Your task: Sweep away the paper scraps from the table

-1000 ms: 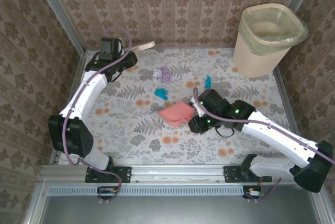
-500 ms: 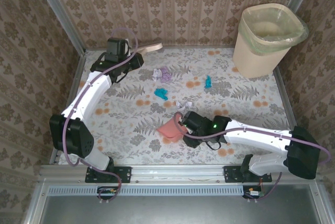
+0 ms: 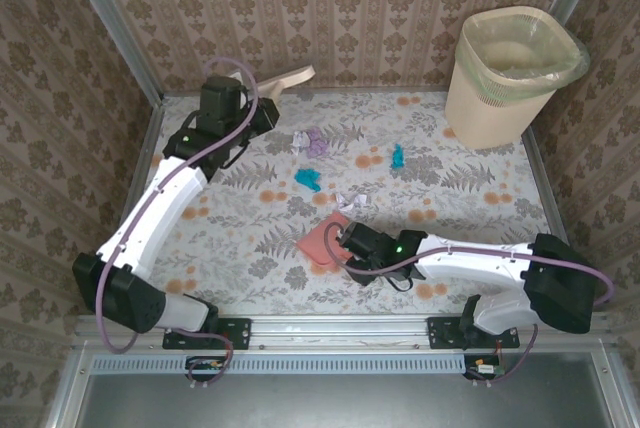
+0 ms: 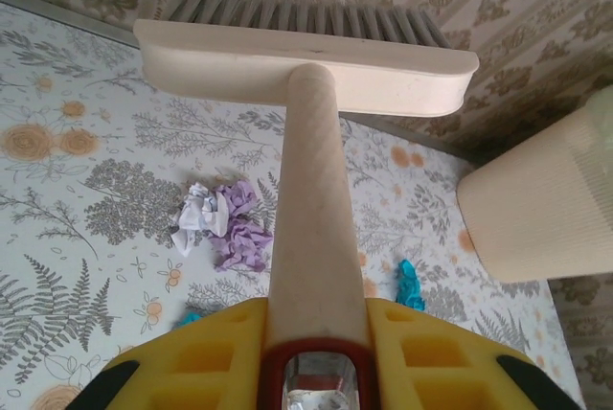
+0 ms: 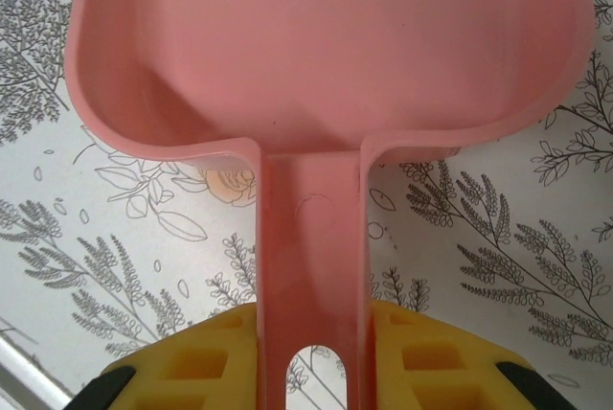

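Observation:
Several paper scraps lie on the table [image 3: 480, 203]: a purple and white wad [image 3: 315, 141], a teal wad [image 3: 308, 178], another teal wad [image 3: 398, 156] and a white wad [image 3: 350, 202]. My left gripper [image 3: 245, 113] is shut on the handle of a cream brush [image 3: 292, 78], held above the far left corner. In the left wrist view the brush head [image 4: 306, 70] points away, with the purple wad [image 4: 239, 233] below it. My right gripper [image 3: 352, 241] is shut on the handle of a pink dustpan [image 3: 325, 240], whose empty scoop [image 5: 326, 56] lies low over the table just near of the white wad.
A cream waste bin [image 3: 510, 73] with a liner stands at the far right corner. Brown patterned walls and metal rails [image 3: 330, 328] close the table in. The left arm runs along the left side, and the right arm lies across the near right.
The right arm has drawn the dustpan leftward and toward the near edge, down low to the table. The left arm has raised the brush and shifted it slightly right.

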Motion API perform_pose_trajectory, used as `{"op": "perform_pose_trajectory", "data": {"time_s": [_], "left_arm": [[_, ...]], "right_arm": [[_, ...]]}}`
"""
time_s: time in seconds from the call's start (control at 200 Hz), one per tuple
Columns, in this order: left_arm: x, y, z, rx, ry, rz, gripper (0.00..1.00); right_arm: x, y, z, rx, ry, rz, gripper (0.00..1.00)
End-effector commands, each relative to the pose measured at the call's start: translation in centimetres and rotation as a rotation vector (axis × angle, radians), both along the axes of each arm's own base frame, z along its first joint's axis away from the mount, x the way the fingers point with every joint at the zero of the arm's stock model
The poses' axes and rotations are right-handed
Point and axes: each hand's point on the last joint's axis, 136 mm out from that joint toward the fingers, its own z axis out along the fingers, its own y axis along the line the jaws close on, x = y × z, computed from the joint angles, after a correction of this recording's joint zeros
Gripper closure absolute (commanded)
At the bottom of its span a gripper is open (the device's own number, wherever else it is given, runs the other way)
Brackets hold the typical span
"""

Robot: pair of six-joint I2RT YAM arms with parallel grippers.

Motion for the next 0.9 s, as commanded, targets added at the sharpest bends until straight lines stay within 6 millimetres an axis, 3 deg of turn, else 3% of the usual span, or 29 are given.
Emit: {"op": "perform_pose_trajectory", "data": {"time_s": [0.0,0.15,0.28,0.435,0.635,0.895], "left_arm": [[-1.7,-0.3,-0.6,-0.031,0.009,0.067,1.0],[-5.5,-0.7,-4.5,-0.044,0.012,0.131,1.0],[-7.9,1.2,-5.7,-0.007,0.024,0.163,1.0],[-10.1,1.9,-8.2,0.082,0.107,0.111,1.0],[-11.3,1.1,-10.6,0.225,0.253,-0.049,1.0],[-10.6,-1.2,-12.6,0.312,0.358,-0.161,1.0]], "right_arm": [[0.0,-1.2,-2.4,-0.096,0.0,0.008,1.0],[0.0,-1.0,-3.3,-0.12,0.009,0.027,1.0],[-0.1,-0.9,-3.5,-0.103,0.009,0.035,1.0],[0.1,-1.0,-3.4,-0.09,-0.011,0.024,1.0],[0.5,-1.4,-3.3,-0.094,-0.036,-0.004,1.0],[0.7,-1.6,-3.3,-0.095,-0.045,-0.018,1.0]]}}
